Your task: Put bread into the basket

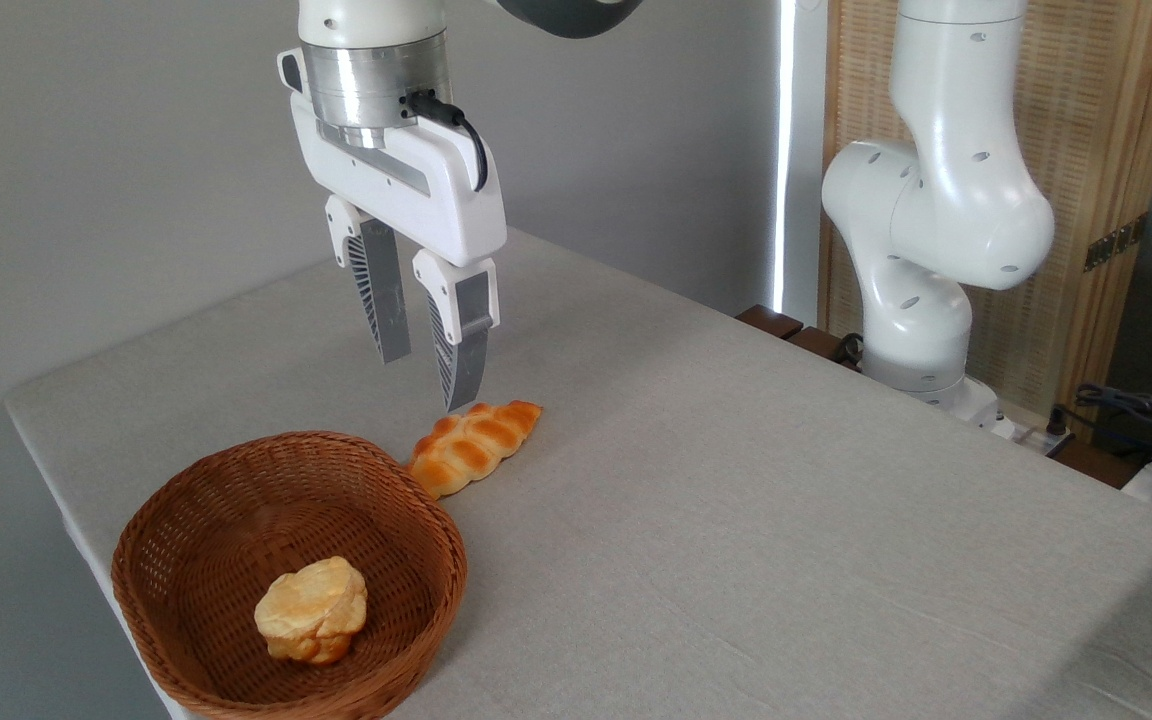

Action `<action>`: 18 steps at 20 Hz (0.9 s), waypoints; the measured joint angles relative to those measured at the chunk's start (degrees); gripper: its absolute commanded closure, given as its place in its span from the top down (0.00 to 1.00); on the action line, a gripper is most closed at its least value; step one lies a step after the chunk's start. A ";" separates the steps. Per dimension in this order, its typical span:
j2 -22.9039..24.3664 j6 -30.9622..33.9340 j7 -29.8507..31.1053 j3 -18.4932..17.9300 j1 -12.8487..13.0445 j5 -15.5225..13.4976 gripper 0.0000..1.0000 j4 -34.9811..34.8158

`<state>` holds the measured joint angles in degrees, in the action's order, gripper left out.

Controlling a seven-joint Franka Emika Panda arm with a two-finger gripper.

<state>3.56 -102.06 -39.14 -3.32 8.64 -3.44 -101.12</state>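
Observation:
The bread (474,447), a braided golden-orange loaf, lies on the grey table just beyond the basket's far right rim, its near end close to the rim. The oval brown wicker basket (436,530) sits at the table's front left. My gripper (426,378) hangs open above the table, fingers pointing down, well above and slightly left of the loaf. Nothing is between its fingers, and the right fingertip (459,385) hovers high over the table.
A round pale yellow bun (313,608) rests inside the basket. The grey table (736,520) stretches to the right. My arm's white base (921,300) stands at the far right edge, with cables (1136,410) and a wooden screen behind it.

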 measured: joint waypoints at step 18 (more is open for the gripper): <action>-0.21 1.38 0.00 -0.08 -0.03 0.00 1.00 0.00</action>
<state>3.36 -100.68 -39.15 -3.41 8.61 -3.44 -101.12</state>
